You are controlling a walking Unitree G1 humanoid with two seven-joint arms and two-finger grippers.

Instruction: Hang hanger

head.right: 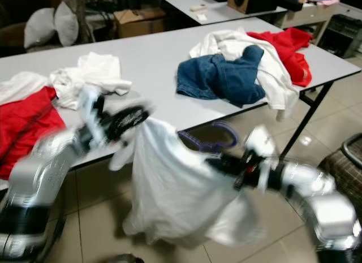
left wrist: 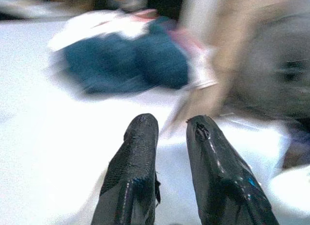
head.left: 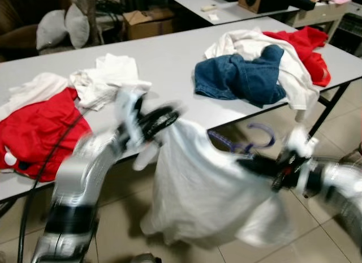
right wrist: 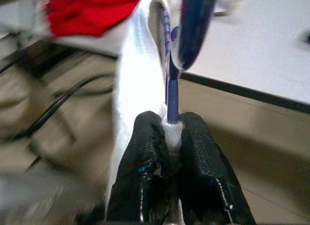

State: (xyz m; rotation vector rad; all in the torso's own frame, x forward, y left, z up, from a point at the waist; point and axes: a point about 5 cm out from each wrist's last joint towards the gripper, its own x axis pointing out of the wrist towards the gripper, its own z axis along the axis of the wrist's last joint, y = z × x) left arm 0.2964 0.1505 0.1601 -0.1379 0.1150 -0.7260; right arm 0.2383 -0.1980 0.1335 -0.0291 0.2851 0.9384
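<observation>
A white garment point(head.left: 198, 189) hangs on a blue hanger point(head.left: 261, 139) in front of the grey table point(head.left: 169, 59). My right gripper point(head.left: 249, 161) is shut on the hanger's shoulder, with white cloth pinched in alongside it; the hook rises above the fingers. My left gripper point(head.left: 169, 117) is at the garment's upper left corner, touching the cloth. In the left wrist view its fingers point(left wrist: 140, 138) stand a little apart, open, over white cloth. Both arms are blurred by motion.
On the table lie a red garment point(head.left: 39, 133) and white cloth point(head.left: 107, 76) at the left, and blue jeans point(head.left: 243, 76) with white and red clothes point(head.left: 302, 48) at the right. The table's legs point(head.left: 328, 107) stand on a tiled floor. Behind are a box and another table.
</observation>
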